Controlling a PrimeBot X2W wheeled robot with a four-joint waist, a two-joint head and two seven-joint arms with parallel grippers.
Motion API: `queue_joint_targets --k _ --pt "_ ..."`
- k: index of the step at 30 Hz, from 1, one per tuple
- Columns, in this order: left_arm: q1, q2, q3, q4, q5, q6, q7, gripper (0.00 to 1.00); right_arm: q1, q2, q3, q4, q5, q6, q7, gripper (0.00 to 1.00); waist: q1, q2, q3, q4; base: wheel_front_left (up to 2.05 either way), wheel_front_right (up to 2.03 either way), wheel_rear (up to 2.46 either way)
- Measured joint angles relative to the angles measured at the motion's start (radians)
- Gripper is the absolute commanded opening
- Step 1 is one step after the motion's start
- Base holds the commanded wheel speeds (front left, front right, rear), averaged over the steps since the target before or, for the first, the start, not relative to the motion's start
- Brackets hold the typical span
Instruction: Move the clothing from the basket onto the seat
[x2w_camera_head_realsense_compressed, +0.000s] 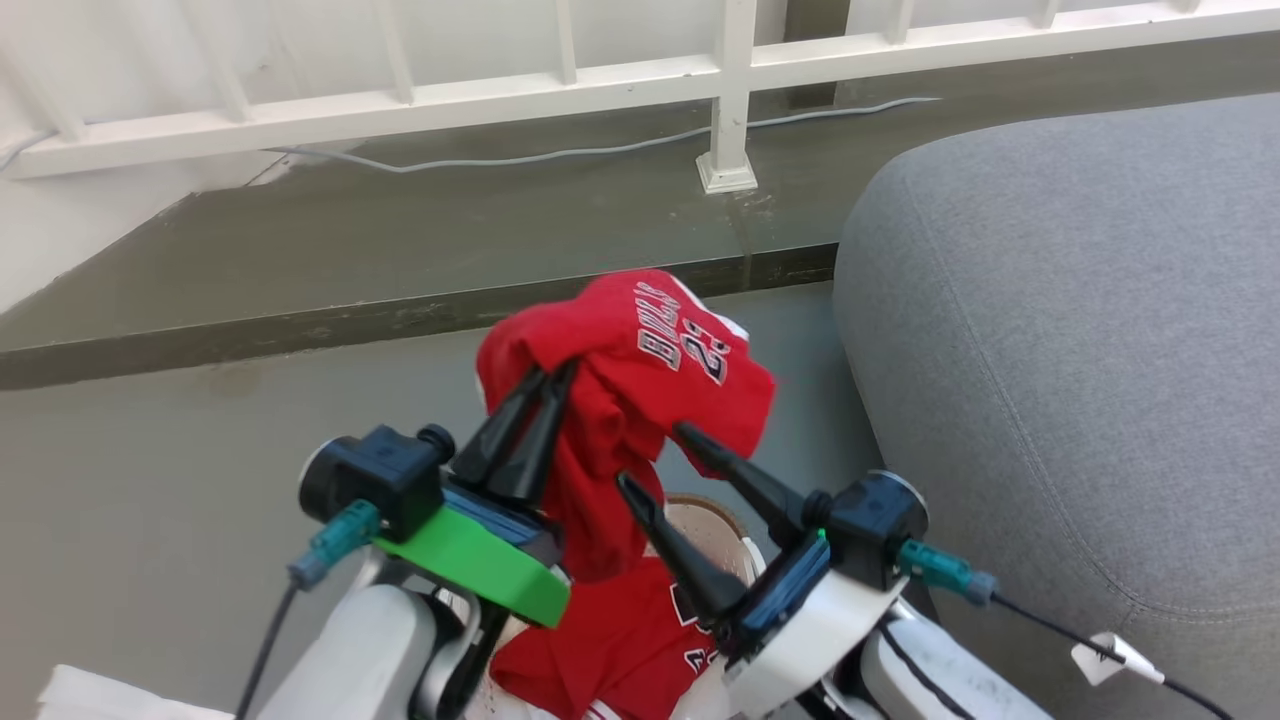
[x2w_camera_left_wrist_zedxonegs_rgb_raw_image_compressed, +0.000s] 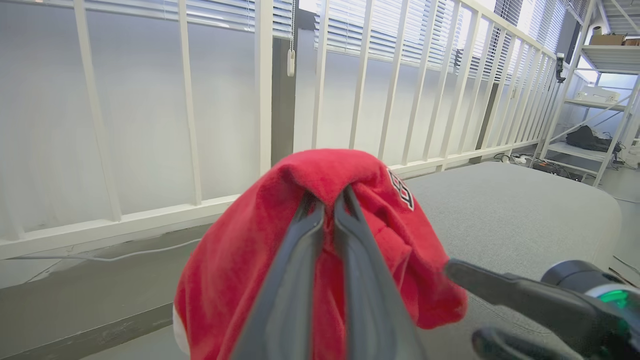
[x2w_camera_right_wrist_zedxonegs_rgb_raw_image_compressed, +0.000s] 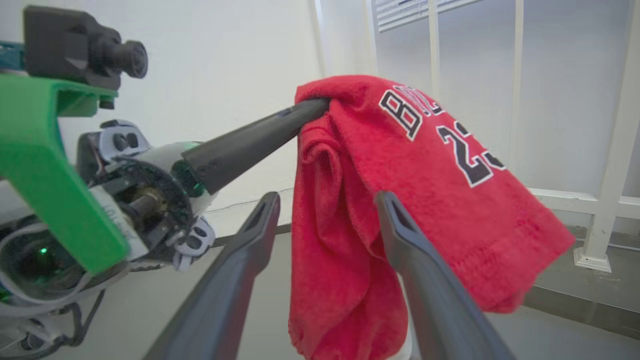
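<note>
My left gripper (x2w_camera_head_realsense_compressed: 558, 372) is shut on a fold of a red garment (x2w_camera_head_realsense_compressed: 640, 370) lettered "BULLS 23", held up above the floor to the left of the seat. The cloth droops between the spread fingers of my open right gripper (x2w_camera_head_realsense_compressed: 651, 454), which grips nothing. Below them a second red garment (x2w_camera_head_realsense_compressed: 610, 640) lies in the basket (x2w_camera_head_realsense_compressed: 712, 520), mostly hidden by my arms. The grey seat (x2w_camera_head_realsense_compressed: 1080, 350) fills the right side. The left wrist view shows my left gripper (x2w_camera_left_wrist_zedxonegs_rgb_raw_image_compressed: 328, 197) pinching the clothing (x2w_camera_left_wrist_zedxonegs_rgb_raw_image_compressed: 240, 265) before the seat (x2w_camera_left_wrist_zedxonegs_rgb_raw_image_compressed: 525, 215). In the right wrist view the clothing (x2w_camera_right_wrist_zedxonegs_rgb_raw_image_compressed: 425, 165) hangs between my right gripper (x2w_camera_right_wrist_zedxonegs_rgb_raw_image_compressed: 328, 197).
A white railing (x2w_camera_head_realsense_compressed: 730, 100) runs along the back on a raised dark ledge (x2w_camera_head_realsense_compressed: 400, 310), with a grey cable (x2w_camera_head_realsense_compressed: 560, 155) lying on it. A metal shelf unit (x2w_camera_left_wrist_zedxonegs_rgb_raw_image_compressed: 600, 100) stands beyond the seat's far end. Bare grey floor lies to the left.
</note>
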Motion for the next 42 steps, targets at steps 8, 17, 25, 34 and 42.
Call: queue_joint_targets --k 8,17,25,34,42 --pt "0.000 -0.004 -0.045 -0.035 0.032 -0.008 0.018 0.00 -0.084 -0.001 0.038 0.071 0.048 0.000 0.000 1.00 0.0000 0.0000 0.006 0.022 0.00 0.00 0.00" --pt "-0.001 -0.024 -0.096 -0.062 0.032 -0.016 0.027 0.00 -0.147 -0.002 0.087 0.149 0.099 0.000 0.000 0.00 0.0000 0.0000 0.006 0.045 0.00 0.00 0.00" --pt "-0.001 -0.024 -0.098 -0.069 0.032 -0.018 0.039 0.00 -0.175 -0.002 0.111 0.178 0.161 0.000 0.000 0.00 0.0000 0.0000 0.005 0.053 0.00 0.00 0.00" --pt "-0.001 -0.019 -0.097 -0.086 0.033 -0.018 0.044 1.00 -0.222 -0.002 0.097 0.183 0.189 -0.011 0.000 0.00 0.0000 0.0000 0.007 0.052 0.00 0.00 0.00" --pt "-0.001 0.015 -0.105 -0.094 0.050 -0.018 0.064 1.00 -0.250 -0.002 0.010 0.235 0.172 -0.047 0.000 0.00 0.0000 0.0000 0.013 0.042 0.00 0.00 0.00"
